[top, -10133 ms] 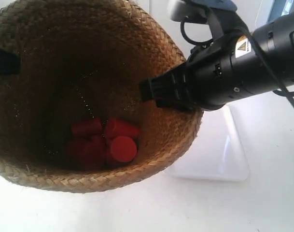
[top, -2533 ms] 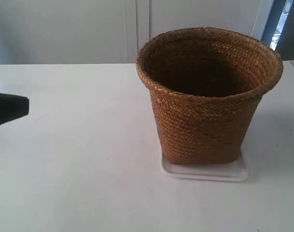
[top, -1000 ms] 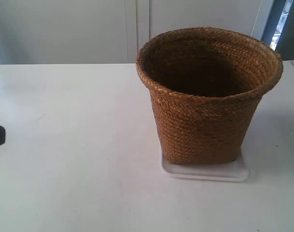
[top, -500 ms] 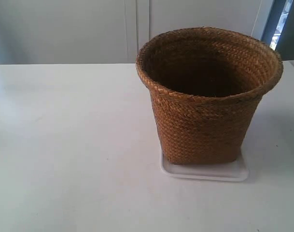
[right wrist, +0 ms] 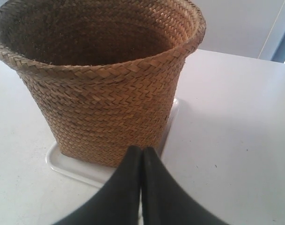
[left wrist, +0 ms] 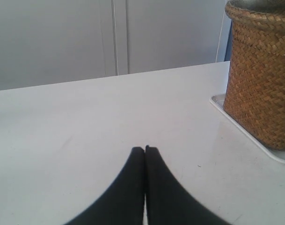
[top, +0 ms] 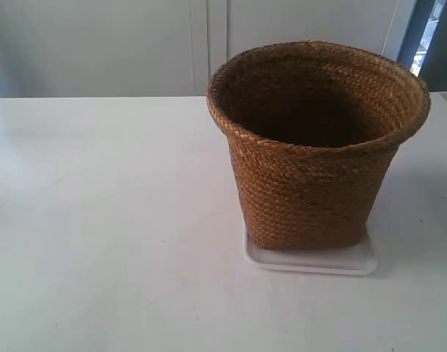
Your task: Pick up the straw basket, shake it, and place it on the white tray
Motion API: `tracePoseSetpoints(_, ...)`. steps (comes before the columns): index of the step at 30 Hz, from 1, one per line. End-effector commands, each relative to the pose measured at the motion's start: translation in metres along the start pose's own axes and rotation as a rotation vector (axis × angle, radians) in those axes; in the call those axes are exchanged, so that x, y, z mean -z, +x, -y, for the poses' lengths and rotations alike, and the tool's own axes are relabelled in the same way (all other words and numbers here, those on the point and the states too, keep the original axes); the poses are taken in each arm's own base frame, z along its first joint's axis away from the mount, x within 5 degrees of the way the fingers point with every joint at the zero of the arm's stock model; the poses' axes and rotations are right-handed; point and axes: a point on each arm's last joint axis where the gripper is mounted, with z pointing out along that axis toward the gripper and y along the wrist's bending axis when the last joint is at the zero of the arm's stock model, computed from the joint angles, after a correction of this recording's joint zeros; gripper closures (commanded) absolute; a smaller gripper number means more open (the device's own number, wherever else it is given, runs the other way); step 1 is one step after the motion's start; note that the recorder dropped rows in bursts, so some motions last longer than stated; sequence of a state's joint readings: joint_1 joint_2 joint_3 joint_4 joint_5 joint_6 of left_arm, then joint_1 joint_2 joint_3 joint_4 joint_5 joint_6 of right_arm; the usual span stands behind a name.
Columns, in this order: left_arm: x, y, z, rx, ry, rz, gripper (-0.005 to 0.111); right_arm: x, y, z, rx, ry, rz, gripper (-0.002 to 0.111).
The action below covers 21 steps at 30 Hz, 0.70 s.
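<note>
The brown straw basket (top: 311, 154) stands upright on the white tray (top: 311, 262) on the white table; its inside is dark. The left wrist view shows the basket (left wrist: 261, 75) and a strip of tray (left wrist: 247, 136) off to one side, well apart from my left gripper (left wrist: 145, 149), which is shut with nothing in it. In the right wrist view the basket (right wrist: 105, 89) sits on the tray (right wrist: 67, 166) just beyond my right gripper (right wrist: 142, 148), also shut and empty. Neither arm shows in the exterior view.
The white table (top: 113, 220) spreads wide around the tray. A pale wall with a vertical seam (top: 208, 44) stands behind it, and a dark window frame (top: 418, 33) rises at the back corner.
The black gripper tip at the exterior view's left edge earlier has slid out of sight. Basket and tray have not moved.
</note>
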<state>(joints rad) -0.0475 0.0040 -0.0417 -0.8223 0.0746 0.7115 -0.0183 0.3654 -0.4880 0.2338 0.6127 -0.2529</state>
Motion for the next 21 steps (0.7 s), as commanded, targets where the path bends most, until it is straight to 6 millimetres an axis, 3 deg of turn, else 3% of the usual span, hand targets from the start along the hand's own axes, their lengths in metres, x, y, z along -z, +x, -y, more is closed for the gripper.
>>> tracePoseSetpoints(1,0.0,-0.001,0.0,0.03,0.0,0.009,0.106,0.0,0.0,0.0,0.004,0.005,0.008,0.108)
tracePoseSetpoints(15,0.0,-0.001,0.0,0.03,0.0,0.009,0.106,0.0,-0.001,0.002,0.036,0.023,0.023,0.108)
tracePoseSetpoints(18,0.0,-0.001,0.0,0.03,0.0,0.009,0.106,-0.001,-0.001,0.004,0.033,0.051,0.123,0.108)
tracePoseSetpoints(21,0.0,-0.001,0.0,0.03,0.0,0.009,0.106,-0.003,0.012,0.007,0.04,0.102,0.28,0.108)
